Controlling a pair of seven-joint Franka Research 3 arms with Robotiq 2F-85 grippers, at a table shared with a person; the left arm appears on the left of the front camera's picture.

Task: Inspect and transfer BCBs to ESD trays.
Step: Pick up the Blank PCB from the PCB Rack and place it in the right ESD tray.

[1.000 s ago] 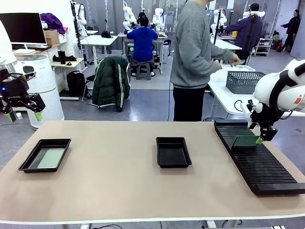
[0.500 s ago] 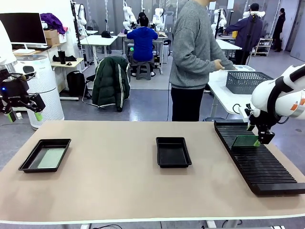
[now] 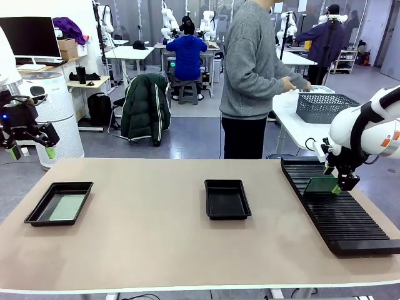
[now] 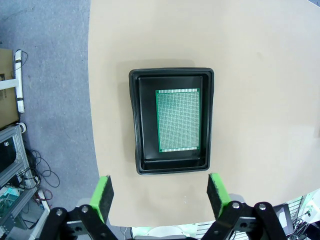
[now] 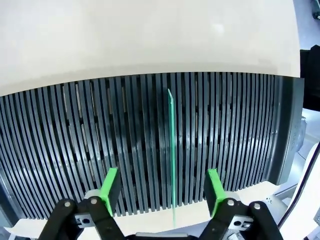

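Observation:
One BCB [image 3: 320,185] stands on edge in a slot of the long black rack [image 3: 350,225]. My right gripper [image 3: 333,180] hangs over its right end. In the right wrist view the thin BCB [image 5: 171,150] rises between the green pads, and the right gripper [image 5: 161,192] is open, with a gap on each side. Another BCB [image 3: 67,207] lies flat in the left ESD tray [image 3: 39,203]. My left gripper [image 3: 31,152] hovers open high above the table's left end. The left wrist view looks straight down past the left gripper [image 4: 160,192] at that tray [image 4: 135,125] and its BCB [image 4: 178,120]. The middle ESD tray [image 3: 227,200] holds nothing.
A person [image 3: 253,75] stands at the table's far side, hands at a grey basket [image 3: 322,106] on a side table. The rack [image 5: 75,140] fills the table's right end. Bare tabletop lies between the trays and along the front edge.
My right gripper has sunk a little around the standing BCB, its fingers drawing inward. The person still faces the basket. The left arm has not moved.

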